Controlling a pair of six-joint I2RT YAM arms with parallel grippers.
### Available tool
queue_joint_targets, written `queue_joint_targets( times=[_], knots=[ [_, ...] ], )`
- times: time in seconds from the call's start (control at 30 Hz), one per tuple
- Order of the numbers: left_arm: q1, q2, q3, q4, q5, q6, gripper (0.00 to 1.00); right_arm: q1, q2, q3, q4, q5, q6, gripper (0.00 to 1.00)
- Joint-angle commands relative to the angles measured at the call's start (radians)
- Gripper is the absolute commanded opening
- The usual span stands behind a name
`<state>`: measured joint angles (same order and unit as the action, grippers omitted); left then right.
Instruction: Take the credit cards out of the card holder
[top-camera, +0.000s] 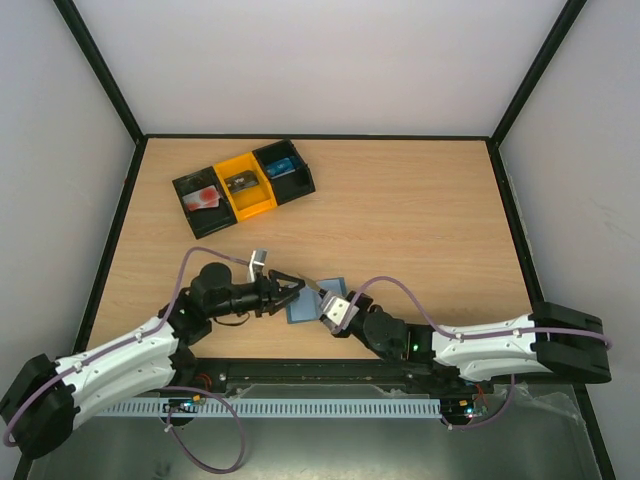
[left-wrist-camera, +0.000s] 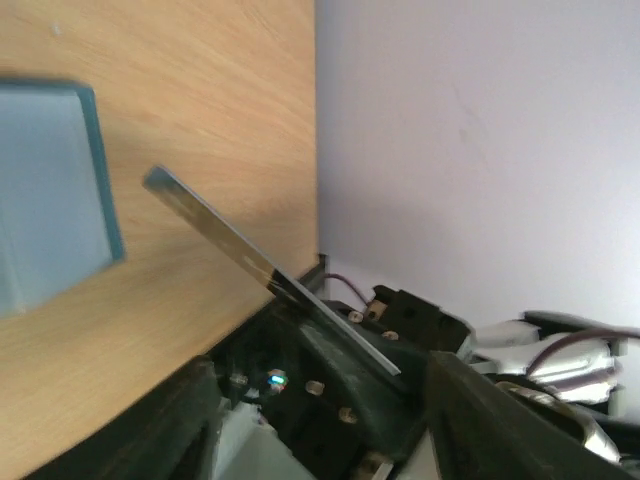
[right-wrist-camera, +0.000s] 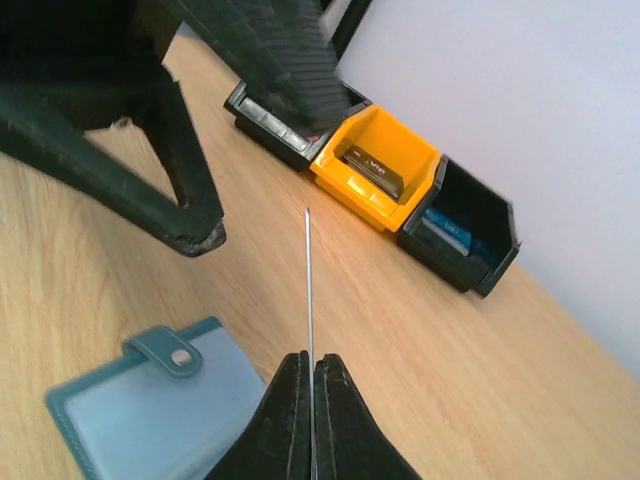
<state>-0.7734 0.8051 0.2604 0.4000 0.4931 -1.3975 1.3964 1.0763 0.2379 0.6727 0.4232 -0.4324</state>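
Note:
The blue-grey card holder (top-camera: 300, 312) lies open on the table between the two grippers; it also shows in the right wrist view (right-wrist-camera: 150, 410) and the left wrist view (left-wrist-camera: 50, 190). My right gripper (right-wrist-camera: 310, 375) is shut on a thin credit card (right-wrist-camera: 308, 290), seen edge-on and held above the holder's far edge. The card shows as a grey strip in the left wrist view (left-wrist-camera: 230, 245). My left gripper (top-camera: 288, 290) is open and empty, its fingers (right-wrist-camera: 190, 230) spread just left of the card and above the holder's far edge.
A black-and-orange three-compartment tray (top-camera: 243, 183) stands at the back left. A red card (top-camera: 205, 197) lies in its left compartment, a dark card (right-wrist-camera: 375, 165) in the orange middle one and a blue card (right-wrist-camera: 450, 235) in the right one. Black frame rails edge the table.

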Motion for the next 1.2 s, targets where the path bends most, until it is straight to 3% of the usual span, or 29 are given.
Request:
queue_joint_targets(
  times=[0.0, 0.1, 0.2, 0.4, 0.6, 0.77, 1.17],
  knots=[
    [0.005, -0.028, 0.068, -0.096, -0.058, 0.089, 0.65, 0.007, -0.049, -0.004, -0.028, 0.054, 0.295, 0.02],
    [0.005, -0.029, 0.149, -0.237, -0.1, 0.237, 0.74, 0.007, -0.069, 0.028, -0.121, 0.078, 0.574, 0.02],
    [0.007, -0.04, 0.251, -0.415, -0.196, 0.363, 0.77, 0.007, -0.082, 0.103, -0.267, 0.067, 0.79, 0.02],
    [0.006, -0.108, 0.229, -0.365, -0.239, 0.443, 0.75, -0.017, -0.138, 0.152, -0.378, 0.019, 1.199, 0.02],
    [0.007, -0.107, 0.219, -0.389, -0.225, 0.447, 0.75, -0.048, -0.211, 0.126, -0.273, -0.023, 1.377, 0.02],
    [0.007, -0.105, 0.211, -0.358, -0.16, 0.45, 0.76, -0.102, -0.277, 0.117, -0.204, -0.147, 1.423, 0.02],
    [0.004, -0.12, 0.109, -0.006, -0.028, 0.288, 0.74, -0.123, -0.356, 0.044, -0.072, -0.26, 1.574, 0.02]
  ],
)
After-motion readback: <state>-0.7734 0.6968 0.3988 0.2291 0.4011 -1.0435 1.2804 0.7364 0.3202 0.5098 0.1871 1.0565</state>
